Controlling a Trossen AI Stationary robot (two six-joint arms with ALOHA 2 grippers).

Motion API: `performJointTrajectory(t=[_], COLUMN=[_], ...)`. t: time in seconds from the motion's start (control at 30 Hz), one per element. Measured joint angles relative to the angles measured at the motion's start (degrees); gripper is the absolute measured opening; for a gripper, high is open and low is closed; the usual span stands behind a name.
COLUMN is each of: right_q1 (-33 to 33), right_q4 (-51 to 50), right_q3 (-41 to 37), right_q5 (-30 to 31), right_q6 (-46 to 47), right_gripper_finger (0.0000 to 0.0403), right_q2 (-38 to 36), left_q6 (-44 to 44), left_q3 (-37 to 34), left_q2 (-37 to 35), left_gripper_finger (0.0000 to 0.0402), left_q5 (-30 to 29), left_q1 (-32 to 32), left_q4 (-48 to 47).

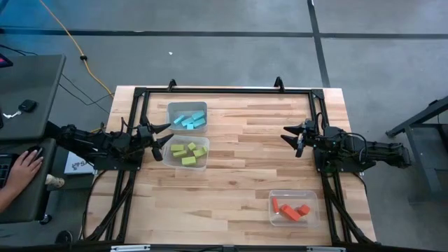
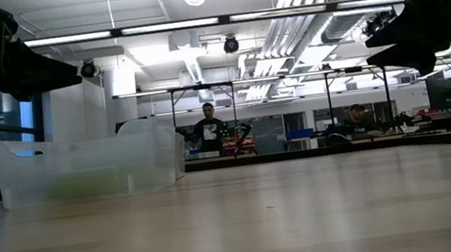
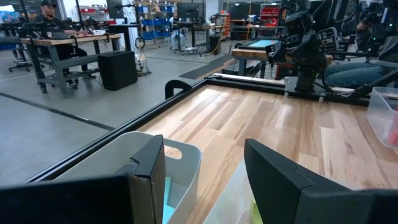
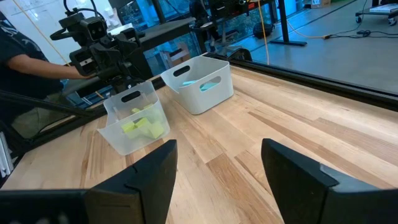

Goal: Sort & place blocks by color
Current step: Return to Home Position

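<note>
Several cyan-blue blocks point(image 1: 189, 121) lie in a clear bin point(image 1: 187, 106) at the far left of the table. Several lime green blocks point(image 1: 189, 152) lie in a second bin point(image 1: 184, 166) just nearer. A few red-orange blocks point(image 1: 290, 209) lie in a third bin point(image 1: 292, 194) at the near right. My left gripper point(image 1: 160, 138) is open and empty, raised at the left edge beside the blue and green bins. My right gripper point(image 1: 288, 136) is open and empty, raised at the table's right side. The green bin also shows in the right wrist view point(image 4: 134, 124).
A black frame point(image 1: 224, 90) runs along the table's edges. The bare wooden top point(image 1: 245, 168) lies between the bins. A person's hand point(image 1: 24, 166) rests on a desk left of the table. People sit in the room behind the table point(image 2: 208, 130).
</note>
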Motion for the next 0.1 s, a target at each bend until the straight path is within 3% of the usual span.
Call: performJointTrajectory(t=[0.1], right_q1=[0.0], right_q4=[0.0], right_q3=[0.0], right_q5=[0.0], right_q6=[0.0], right_gripper_finger=[0.0225], right_q2=[0.0], left_q6=[0.0], left_q3=[0.0], left_q2=[0.0], left_gripper_finger=[0.0154], left_q5=[0.0], left_q1=[0.0], left_q4=[0.0])
